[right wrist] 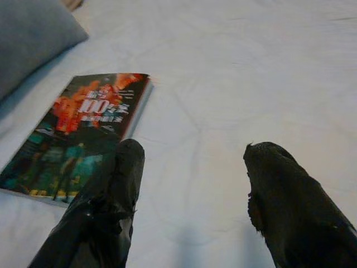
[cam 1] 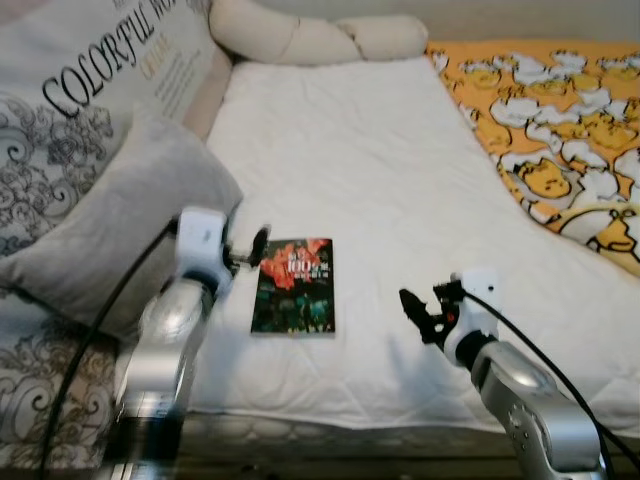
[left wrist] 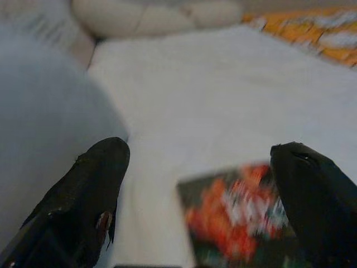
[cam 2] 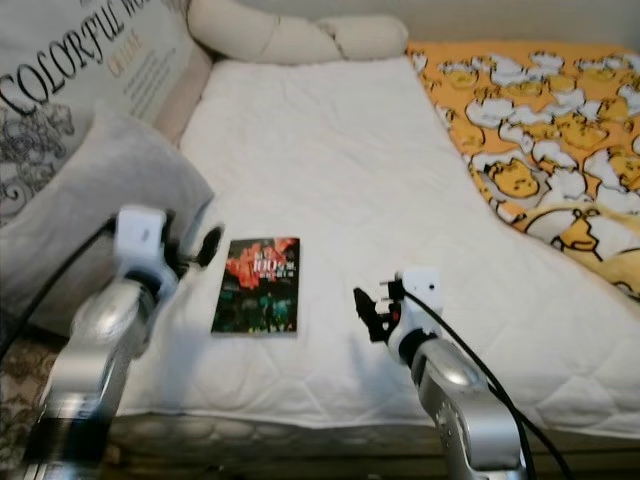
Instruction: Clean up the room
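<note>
Right now a bed [cam 1: 380,180] covered in a white quilted sheet takes up most of the head camera views, its near edge running across the bottom of the picture. A book [cam 1: 294,286] with a dark cover, a red-orange picture and white lettering lies flat on the sheet close to that near edge, toward the bed's left side. A plain grey pillow [cam 1: 120,220] leans at the left edge of the bed, just beside the book, and behind it stands a larger cushion [cam 1: 90,90] printed with grey scrollwork and black lettering. A cream bolster [cam 1: 310,35] lies along the far edge at the head of the bed. An orange blanket [cam 1: 560,130] patterned with white and yellow cartoon figures covers the right side, reaching from the far corner down toward the near edge.

The left gripper [left wrist: 195,195] hovers over the sheet between the grey pillow and the book's left edge, its two black fingers spread wide and holding nothing. The right gripper [right wrist: 189,190] hangs above bare sheet to the right of the book, near the bed's front edge, fingers likewise parted and empty.
</note>
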`<state>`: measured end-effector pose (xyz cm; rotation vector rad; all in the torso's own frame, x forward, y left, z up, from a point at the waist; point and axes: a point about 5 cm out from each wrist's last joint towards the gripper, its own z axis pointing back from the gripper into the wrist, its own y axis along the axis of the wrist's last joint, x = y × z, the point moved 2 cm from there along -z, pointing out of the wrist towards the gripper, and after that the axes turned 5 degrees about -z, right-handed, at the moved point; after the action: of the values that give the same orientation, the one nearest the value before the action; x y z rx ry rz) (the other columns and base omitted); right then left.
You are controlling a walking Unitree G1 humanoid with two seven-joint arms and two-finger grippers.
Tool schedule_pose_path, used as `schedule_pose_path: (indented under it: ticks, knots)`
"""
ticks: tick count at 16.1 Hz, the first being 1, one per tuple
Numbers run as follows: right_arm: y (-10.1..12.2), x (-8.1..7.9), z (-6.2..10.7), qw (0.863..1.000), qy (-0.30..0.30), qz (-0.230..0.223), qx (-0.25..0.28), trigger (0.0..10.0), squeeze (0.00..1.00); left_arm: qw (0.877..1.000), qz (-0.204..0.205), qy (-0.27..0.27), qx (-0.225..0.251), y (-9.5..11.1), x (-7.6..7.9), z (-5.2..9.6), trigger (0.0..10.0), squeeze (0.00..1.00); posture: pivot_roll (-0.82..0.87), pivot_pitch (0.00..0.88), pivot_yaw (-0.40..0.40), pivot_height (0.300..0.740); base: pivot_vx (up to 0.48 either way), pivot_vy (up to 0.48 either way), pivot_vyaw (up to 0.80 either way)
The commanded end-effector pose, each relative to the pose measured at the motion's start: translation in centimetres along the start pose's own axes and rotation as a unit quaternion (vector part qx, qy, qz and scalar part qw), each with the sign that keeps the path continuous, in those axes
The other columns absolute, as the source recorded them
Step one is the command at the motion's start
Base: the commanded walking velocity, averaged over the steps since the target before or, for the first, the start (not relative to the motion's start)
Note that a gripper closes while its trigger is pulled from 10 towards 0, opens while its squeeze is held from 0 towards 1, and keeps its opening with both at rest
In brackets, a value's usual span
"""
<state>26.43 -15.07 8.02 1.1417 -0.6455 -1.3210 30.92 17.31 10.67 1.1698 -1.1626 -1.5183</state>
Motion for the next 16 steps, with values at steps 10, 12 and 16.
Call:
schedule_pose_path:
  ticks: [10, 12, 16]
  knots:
    - [-0.9, -1.4, -0.2, 0.999, 0.031, 0.032, 0.015, 10.0, 0.00, 0.995, -0.049, 0.047, -0.073, -2.0, -1.0, 4.8, 10.0, 1.00, -0.07, 0.000, 0.008, 0.740, 0.000, -0.344, 0.00]
    - [-0.3, -0.6, -0.4, 0.999, 0.022, 0.040, 0.028, 10.0, 0.00, 0.994, -0.051, 0.044, -0.089, -2.4, -0.9, 5.2, 10.0, 1.00, -0.07, 0.000, 0.011, 0.740, 0.000, -0.371, 0.00]
    - [0.3, -0.6, -0.7, 0.997, 0.020, 0.061, 0.035, 10.0, 0.00, 0.994, -0.043, 0.052, -0.090, -2.1, -1.4, 5.2, 10.0, 1.00, -0.09, 0.000, 0.024, 0.740, 0.000, -0.416, 0.00]
